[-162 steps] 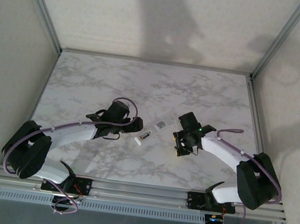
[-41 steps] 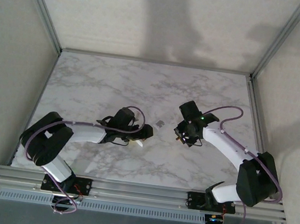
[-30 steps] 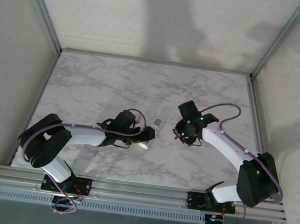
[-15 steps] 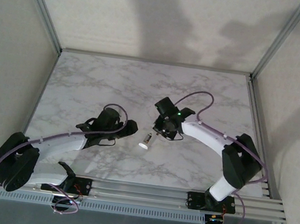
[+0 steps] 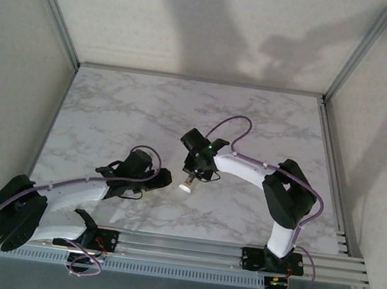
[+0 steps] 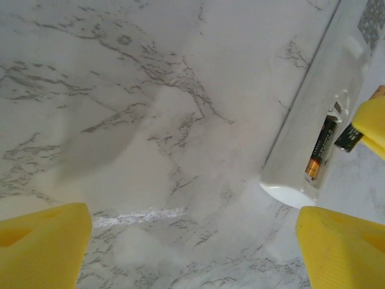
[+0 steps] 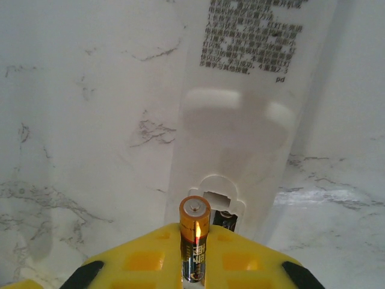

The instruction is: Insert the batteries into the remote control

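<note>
Top external view: the right gripper (image 5: 193, 171) is now placed at frame centre, over the near end of the remote (image 5: 187, 185). A second ago it was well to the right. The left gripper (image 5: 163, 177) has been pulled back to lower left of centre and is apart from the remote. The remote was at its fingers a second ago and is now left lying flat on the table (image 5: 113, 105).

Meaning for the task, as judged: holding is over and insertion is the step in hand. One cell is in and one is still to be seated.

Left wrist view: the left gripper (image 6: 192, 247) is spread wide, with nothing between the yellow fingers (image 6: 42, 247) but bare marble. The remote (image 6: 313, 102) is seen at upper right, back side up, with its bay open. A seated battery (image 6: 319, 150) lies in the bay, coppery end toward the rounded end of the remote. At the right edge a yellow finger of the other arm is caught, with a dark tip beside it. None of this detail can be made out from above.

Right wrist view: the right gripper (image 7: 194, 265) is closed on the held battery (image 7: 194, 244). It is clamped lengthwise at bottom centre, with its gold-capped end pointed at the bay opening (image 7: 219, 208) just above. Printed text on the back of the remote (image 7: 252, 120) is readable at the top of the frame. A dark sliver of the seated battery (image 7: 225, 220) is seen just right of the held one. Whether the held battery touches the remote yet cannot be told. The empty slot is judged to be the near one, so careful alignment is needed before pressing down.
</note>
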